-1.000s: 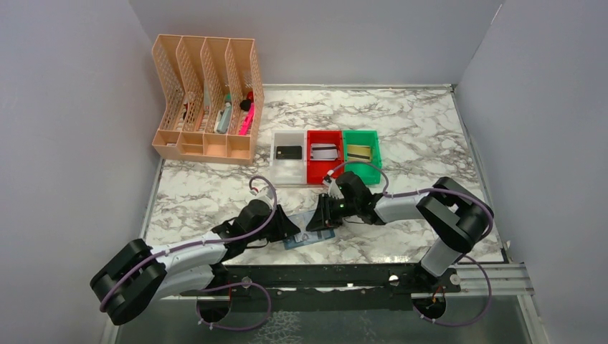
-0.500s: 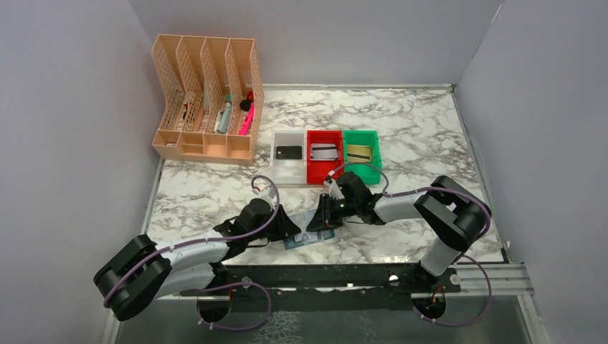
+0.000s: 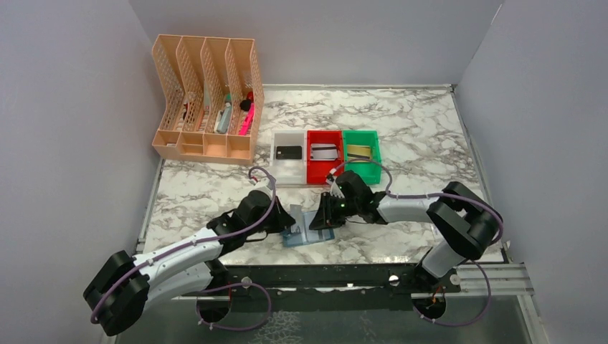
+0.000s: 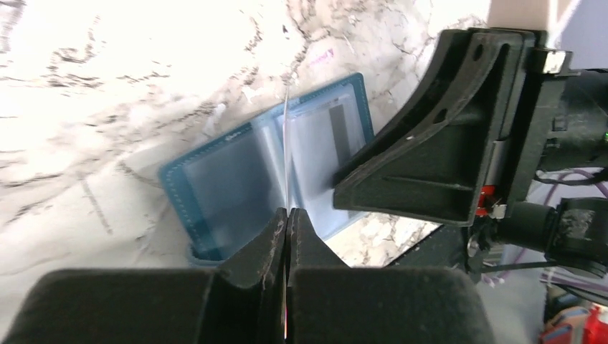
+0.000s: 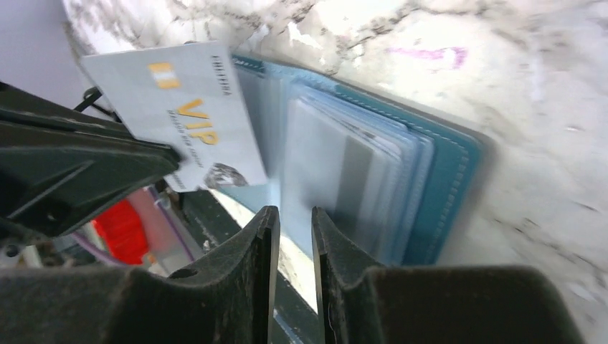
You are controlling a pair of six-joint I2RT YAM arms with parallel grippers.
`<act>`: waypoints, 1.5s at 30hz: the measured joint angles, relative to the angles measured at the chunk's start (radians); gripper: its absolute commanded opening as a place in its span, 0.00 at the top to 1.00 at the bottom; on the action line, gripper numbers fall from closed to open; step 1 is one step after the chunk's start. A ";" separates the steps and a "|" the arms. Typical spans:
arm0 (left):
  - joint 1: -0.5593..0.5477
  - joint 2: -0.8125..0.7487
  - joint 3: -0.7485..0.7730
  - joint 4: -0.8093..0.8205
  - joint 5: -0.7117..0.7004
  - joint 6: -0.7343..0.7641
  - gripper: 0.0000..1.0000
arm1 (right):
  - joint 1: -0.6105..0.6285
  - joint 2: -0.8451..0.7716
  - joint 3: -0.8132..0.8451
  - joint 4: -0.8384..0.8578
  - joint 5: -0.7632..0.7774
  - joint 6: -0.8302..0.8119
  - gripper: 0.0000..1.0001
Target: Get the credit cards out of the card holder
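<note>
The blue card holder (image 3: 312, 238) lies open on the marble near the front edge, its clear pockets up; it also shows in the left wrist view (image 4: 229, 179) and the right wrist view (image 5: 437, 172). My left gripper (image 3: 289, 218) (image 4: 287, 212) is shut on a silver-grey credit card (image 5: 183, 107) marked VIP, held on edge (image 4: 285, 150) just above the holder's fold. My right gripper (image 3: 320, 218) (image 5: 294, 215) sits low over the holder's right half, jaws a narrow gap apart with nothing between them. More cards sit in the pockets (image 5: 337, 165).
White bin (image 3: 288, 172), red bin (image 3: 325, 168) and green bin (image 3: 362, 168) stand behind the grippers, holding a black card (image 3: 288, 152), a silver card (image 3: 324, 151) and a gold card (image 3: 359, 151). A peach mesh rack (image 3: 208, 100) stands at the back left.
My left gripper has risen a little, and the silver-grey card now shows clear of the holder's pocket. The right gripper has stayed on the holder.
</note>
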 measured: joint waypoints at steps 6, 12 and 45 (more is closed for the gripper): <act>0.001 -0.081 0.044 -0.153 -0.075 0.049 1.00 | 0.000 -0.092 0.019 -0.144 0.119 -0.065 0.67; 0.001 -0.139 0.059 -0.209 -0.095 0.074 1.00 | -0.001 -0.231 0.019 -0.235 0.245 -0.060 0.46; 0.083 -0.082 -0.015 0.380 0.340 0.018 1.00 | -0.295 -0.480 -0.282 0.317 -0.194 0.060 0.38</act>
